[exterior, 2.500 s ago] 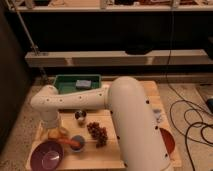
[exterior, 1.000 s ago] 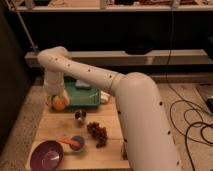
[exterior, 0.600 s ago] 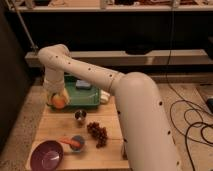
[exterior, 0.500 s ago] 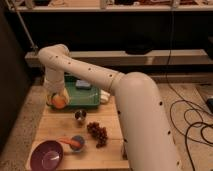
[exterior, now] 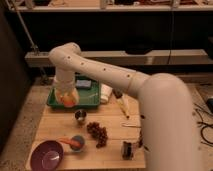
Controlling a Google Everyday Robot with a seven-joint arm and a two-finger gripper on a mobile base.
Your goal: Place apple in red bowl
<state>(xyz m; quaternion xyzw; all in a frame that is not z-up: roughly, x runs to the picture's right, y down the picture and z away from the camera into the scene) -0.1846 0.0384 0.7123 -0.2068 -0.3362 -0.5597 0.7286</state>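
Jaws clamped on the apple (exterior: 69, 100): the gripper (exterior: 66, 94) held the yellow-orange fruit from above, at the left of the camera view, over the near edge of a green tray (exterior: 54, 103) at the back left of the wooden table (exterior: 55, 127). Whether the apple touched the tray or hung just above it could not be told. The robot's white arm (exterior: 115, 80) reached in from the lower right, rose across the middle of the frame and bent down to the gripper, covering most of the right side of the table.

A blue object (exterior: 83, 83) lay in the tray behind the gripper, and a white object (exterior: 106, 93) sat just beside the tray's right end. In front of the tray stood a small metal cup (exterior: 80, 116). A dark grape cluster (exterior: 98, 134) lay near the cup, toward the front. At the front left corner sat a purple bowl (exterior: 46, 156), and just beside it a small blue bowl (exterior: 78, 143) with a thin orange carrot (exterior: 67, 142) resting across its rim. A small dark container (exterior: 127, 150) stood near the front edge, close to the arm. A pale yellow, elongated item (exterior: 123, 106) lay near the arm's underside.
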